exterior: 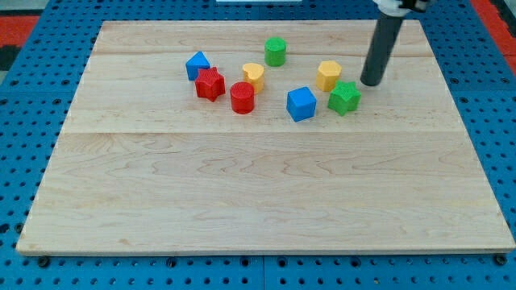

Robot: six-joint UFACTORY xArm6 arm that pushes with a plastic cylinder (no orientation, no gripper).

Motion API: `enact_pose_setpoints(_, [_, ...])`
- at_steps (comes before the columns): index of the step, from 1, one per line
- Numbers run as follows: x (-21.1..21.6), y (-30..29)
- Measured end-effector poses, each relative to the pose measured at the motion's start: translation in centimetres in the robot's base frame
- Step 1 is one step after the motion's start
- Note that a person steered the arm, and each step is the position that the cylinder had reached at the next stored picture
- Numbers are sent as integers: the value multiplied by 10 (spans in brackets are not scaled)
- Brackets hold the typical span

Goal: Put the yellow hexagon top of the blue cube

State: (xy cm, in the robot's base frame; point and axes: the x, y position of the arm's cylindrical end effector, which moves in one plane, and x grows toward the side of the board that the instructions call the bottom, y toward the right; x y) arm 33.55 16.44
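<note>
The yellow hexagon (328, 75) lies on the wooden board (258, 185), up and to the right of the blue cube (301, 104), a small gap apart. A green star (344, 97) sits just below and right of the hexagon, close to it. My tip (371, 82) rests on the board a little to the right of the yellow hexagon and above-right of the green star, touching neither as far as I can see.
A yellow heart-like block (253, 75), a red cylinder (242, 97), a red star (210, 84) and a second blue block (197, 65) cluster left of the cube. A green cylinder (276, 51) stands above them. Blue pegboard (24, 97) surrounds the board.
</note>
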Motion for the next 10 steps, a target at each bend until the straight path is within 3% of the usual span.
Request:
enact_pose_setpoints(2, [-57, -20])
enact_pose_setpoints(3, [-110, -56])
enact_pose_setpoints(4, [-115, -110])
enact_pose_setpoints(5, [-69, -128])
enact_pose_setpoints(6, [-53, -127])
enact_pose_setpoints(7, [-32, -53])
enact_pose_setpoints(8, [30, -31])
enact_pose_setpoints(9, [21, -28])
enact_pose_setpoints(10, [28, 29])
